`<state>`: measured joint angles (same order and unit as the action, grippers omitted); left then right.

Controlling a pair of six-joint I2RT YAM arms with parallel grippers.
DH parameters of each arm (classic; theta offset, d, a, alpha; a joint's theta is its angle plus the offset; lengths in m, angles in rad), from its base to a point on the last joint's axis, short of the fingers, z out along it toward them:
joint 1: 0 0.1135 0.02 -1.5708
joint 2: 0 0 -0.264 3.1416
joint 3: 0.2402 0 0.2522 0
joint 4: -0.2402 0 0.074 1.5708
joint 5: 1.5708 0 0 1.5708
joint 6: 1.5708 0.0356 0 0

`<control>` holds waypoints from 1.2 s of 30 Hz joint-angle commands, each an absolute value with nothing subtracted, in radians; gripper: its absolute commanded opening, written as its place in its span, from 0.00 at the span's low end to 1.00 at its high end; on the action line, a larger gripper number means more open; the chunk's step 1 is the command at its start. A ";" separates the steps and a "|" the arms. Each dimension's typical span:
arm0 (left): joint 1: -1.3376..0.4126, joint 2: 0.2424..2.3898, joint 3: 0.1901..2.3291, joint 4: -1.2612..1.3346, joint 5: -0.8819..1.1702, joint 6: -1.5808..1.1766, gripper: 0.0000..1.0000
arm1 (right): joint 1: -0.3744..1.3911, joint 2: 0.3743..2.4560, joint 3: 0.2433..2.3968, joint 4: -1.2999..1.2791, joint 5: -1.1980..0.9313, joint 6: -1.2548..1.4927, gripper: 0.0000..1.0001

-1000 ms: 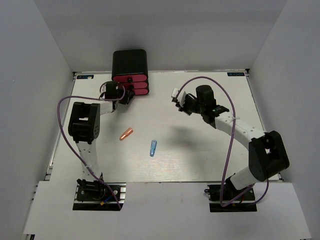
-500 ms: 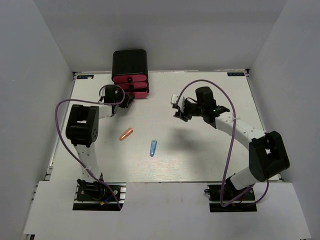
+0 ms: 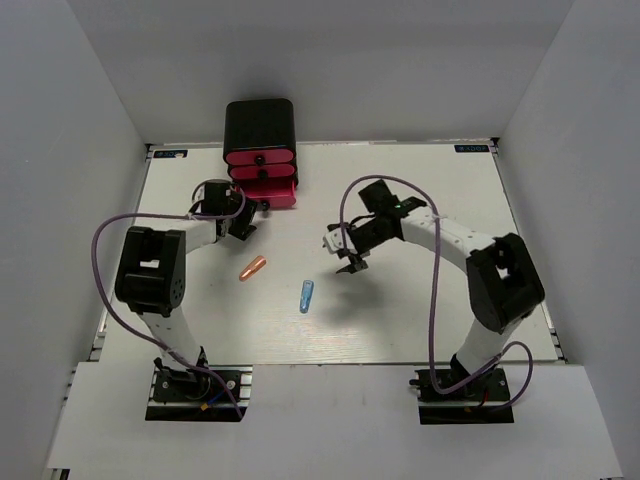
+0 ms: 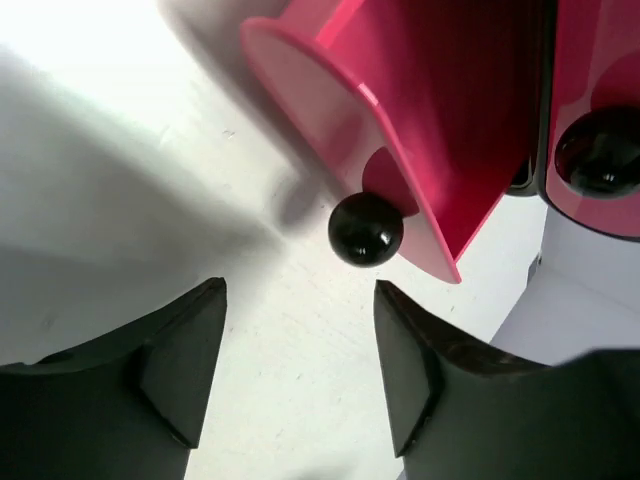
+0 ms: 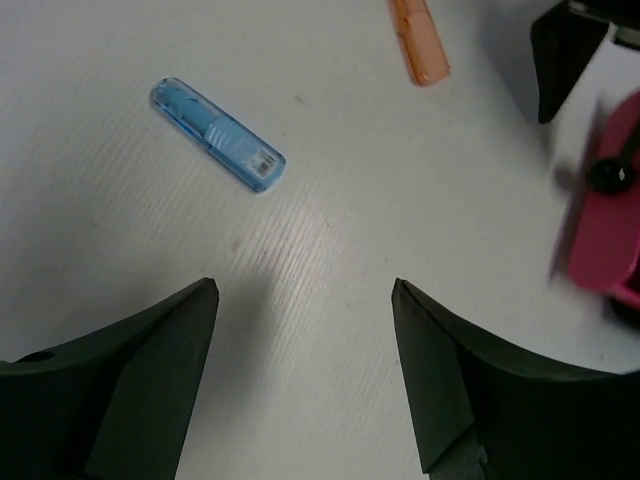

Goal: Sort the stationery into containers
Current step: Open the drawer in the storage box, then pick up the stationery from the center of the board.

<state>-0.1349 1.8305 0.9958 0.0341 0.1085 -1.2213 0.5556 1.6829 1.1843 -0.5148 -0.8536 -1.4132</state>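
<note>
A black box (image 3: 258, 122) stands at the far side of the white surface (image 3: 430, 310). It has three pink drawers (image 3: 262, 165) stacked in it. The lowest drawer (image 3: 276, 197) is pulled out toward the arms, and the two above it are pushed in. The left claw (image 4: 300, 290) is right in front of the pulled-out drawer. Its two dark fingers (image 4: 180, 355) are spread apart and they hold nothing. The little round black knob (image 4: 365, 228) on that drawer sits just past the finger tips, in line with the gap, and no finger touches it. A second knob (image 4: 603, 150) shows on a pushed-in drawer at the right edge of the left wrist view. Two bits of stationery lie flat on the surface, in front of the box and apart from it. One is an orange piece (image 3: 253, 268), and it lies nearer the left arm. The other is a blue piece (image 3: 306, 296), and it lies a little closer to the arm bases. It is see-through blue with a small label at one end. The two pieces do not touch. The right claw (image 5: 305, 290) hangs over the middle of the surface, near the blue piece and on its right side. Its fingers are wide open too, with only bare surface between them. In the right wrist view both pieces lie out past the finger tips, and the pink drawer shows at the right edge.
</note>
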 commanded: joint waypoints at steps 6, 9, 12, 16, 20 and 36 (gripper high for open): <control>-0.133 1.550 0.994 -0.231 0.026 -1.089 0.75 | 0.742 1.908 1.431 -0.804 -0.799 -1.805 0.73; -0.133 1.448 0.948 -0.296 -0.008 -1.026 0.74 | 0.793 1.977 1.478 -0.822 -0.761 -1.827 0.70; -0.123 1.310 0.890 -0.376 -0.069 -0.915 0.62 | 0.822 2.034 1.528 -0.851 -0.729 -1.838 0.69; -0.123 1.161 0.830 -0.439 -0.083 -0.784 0.47 | 0.850 2.081 1.552 -0.885 -0.669 -1.879 0.68; -0.137 1.060 0.805 -0.509 -0.072 -0.674 0.52 | 0.861 2.112 1.571 -0.923 -0.609 -1.917 0.68; -0.137 1.080 0.739 -0.557 0.031 -0.572 0.70 | 0.853 2.137 1.660 -0.931 -0.610 -1.557 0.05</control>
